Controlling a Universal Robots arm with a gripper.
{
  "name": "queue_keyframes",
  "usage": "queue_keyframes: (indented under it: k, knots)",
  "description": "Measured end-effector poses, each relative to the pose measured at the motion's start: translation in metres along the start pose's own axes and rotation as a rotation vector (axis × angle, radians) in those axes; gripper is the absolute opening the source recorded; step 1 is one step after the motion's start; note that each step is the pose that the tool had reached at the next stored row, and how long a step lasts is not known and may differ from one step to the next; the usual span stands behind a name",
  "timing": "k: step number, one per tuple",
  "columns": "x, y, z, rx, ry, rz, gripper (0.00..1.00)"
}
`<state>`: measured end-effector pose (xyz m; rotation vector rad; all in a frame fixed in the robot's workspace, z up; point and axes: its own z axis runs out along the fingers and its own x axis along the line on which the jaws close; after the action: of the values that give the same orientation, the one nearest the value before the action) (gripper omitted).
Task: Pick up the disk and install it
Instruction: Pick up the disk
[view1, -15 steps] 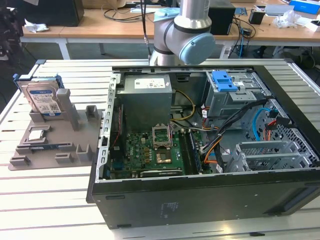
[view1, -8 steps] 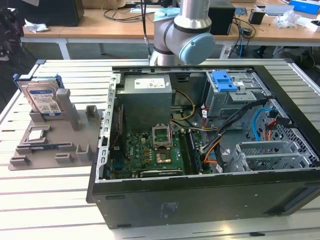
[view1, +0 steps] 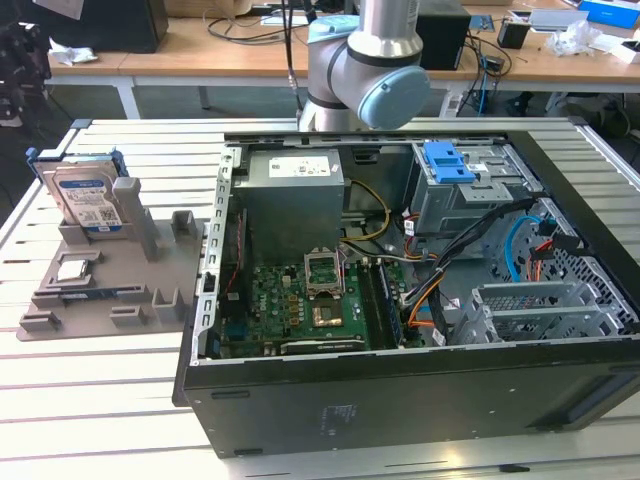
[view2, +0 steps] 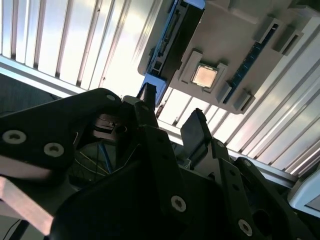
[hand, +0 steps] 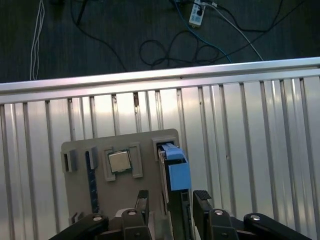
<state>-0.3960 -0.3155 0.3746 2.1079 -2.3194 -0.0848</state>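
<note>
The disk (view1: 88, 200) stands on edge in a grey holder (view1: 150, 270) on the slatted table, at the exterior view's left. It is silver with a white-and-blue label and a blue frame. In the first wrist view I look down on the disk's blue top edge (hand: 177, 172), and my gripper (hand: 172, 200) hangs above it, open, one dark finger on either side of the disk's line. The second wrist view shows the gripper (view2: 171, 112) open and empty, with the disk (view2: 175, 35) farther off in its holder (view2: 240, 45).
A small silver processor chip (view1: 75, 268) lies in the holder beside the disk. The open computer case (view1: 400, 390) takes the middle and right of the exterior view, with a blue bracket (view1: 447, 162) on its drive cage. The table edge (hand: 150, 77) runs near the holder, floor cables beyond.
</note>
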Motion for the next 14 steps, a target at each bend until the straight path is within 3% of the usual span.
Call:
queue_keyframes:
  k: [6,14]
  knots:
    - [-0.0013,-0.0005,0.0098,-0.001,0.0036,-0.03,0.48]
    - [-0.002,-0.001,0.0128,-0.0024,0.0069,-0.078,0.48]
